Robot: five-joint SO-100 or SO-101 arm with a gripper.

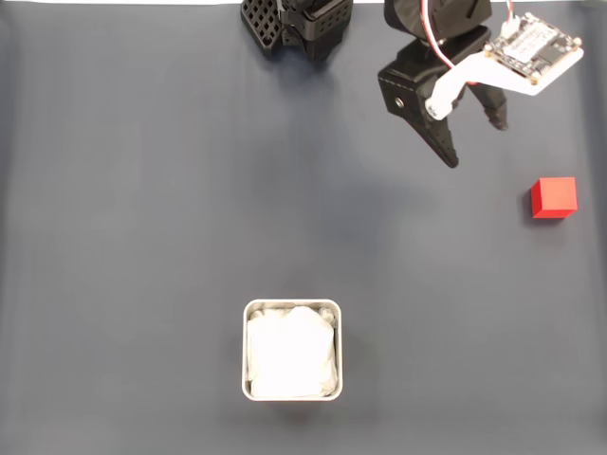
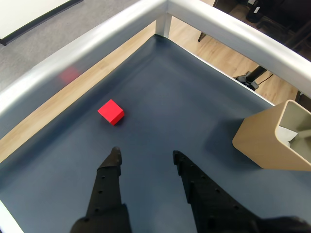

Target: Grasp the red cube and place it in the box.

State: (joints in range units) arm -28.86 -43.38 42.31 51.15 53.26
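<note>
The pincer is hanging released and empty above the dark table, jaws parted and aimed toward the red cube, probably lining up a grasp. The cube is sitting apart from it, near the railed table edge. The lined tan box is waiting well apart. It is standing aside, blocking nothing.
</note>
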